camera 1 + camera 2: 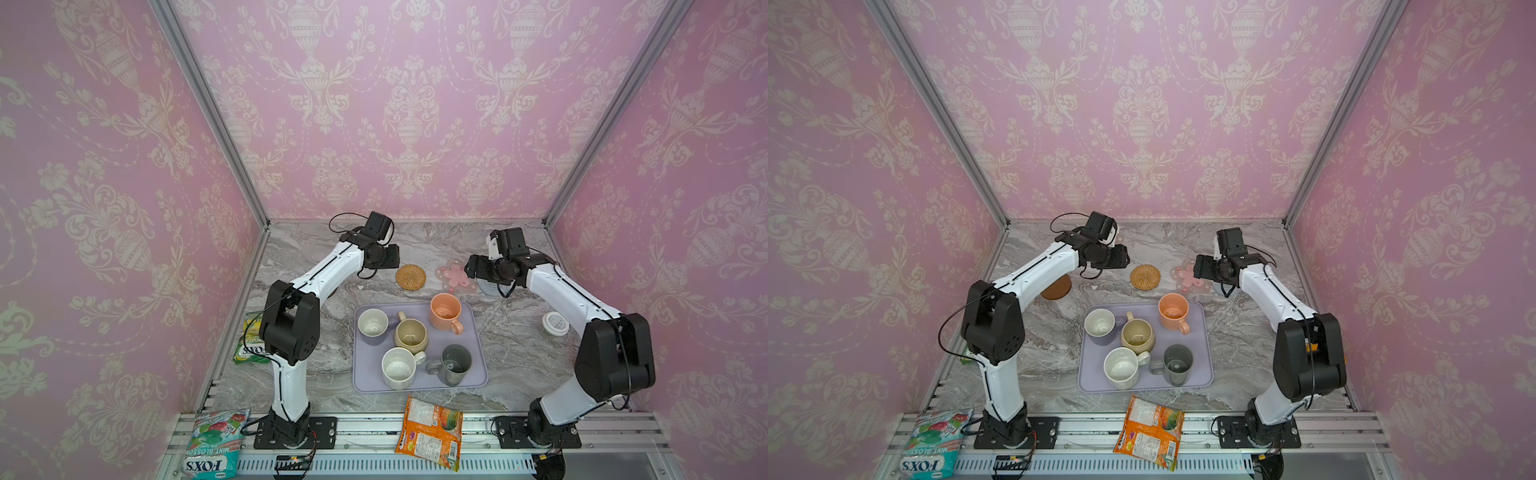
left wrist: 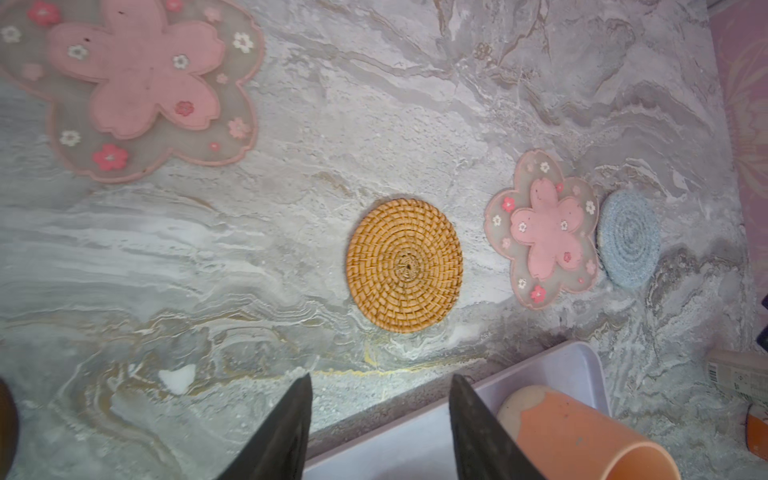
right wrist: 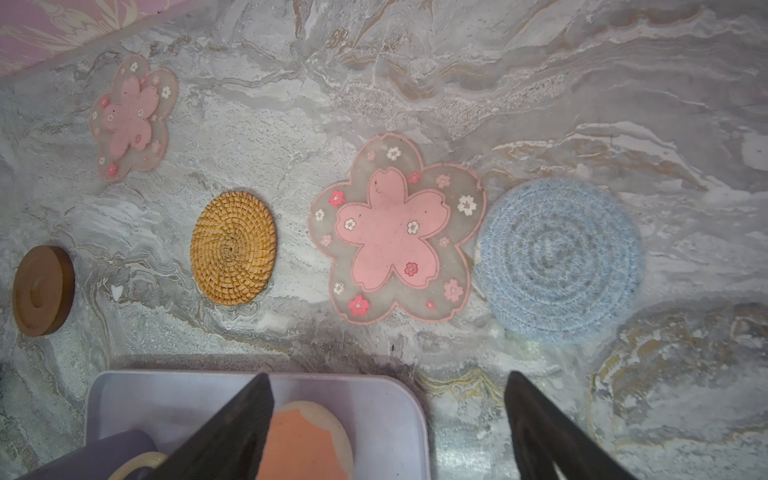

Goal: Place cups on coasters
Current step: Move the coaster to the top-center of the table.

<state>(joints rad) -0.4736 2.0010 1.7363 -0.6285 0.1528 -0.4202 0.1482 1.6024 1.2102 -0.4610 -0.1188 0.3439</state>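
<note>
Five cups stand on a lavender tray [image 1: 361, 384]: lavender [image 1: 372, 323], beige [image 1: 410, 336], peach [image 1: 445, 311], speckled white [image 1: 399, 368], dark grey [image 1: 455, 363]. Behind the tray lie the coasters: a brown wooden disc [image 1: 1056, 287], a rattan disc [image 1: 411, 277], a pink flower [image 1: 455, 275] and a grey-blue disc [image 3: 559, 262]. A second pink flower [image 2: 137, 79] lies further back. My left gripper [image 2: 381, 378] hovers open behind the tray, just left of the rattan disc, holding nothing. My right gripper [image 3: 388, 374] stands wide open over the tray's far right corner, near the peach cup [image 3: 303, 444].
A white round lid [image 1: 555, 323] lies right of the tray. A green candy bag [image 1: 249, 340] sits at the left wall. A mint bag [image 1: 216, 440] and an orange packet [image 1: 430, 432] lie along the front rail.
</note>
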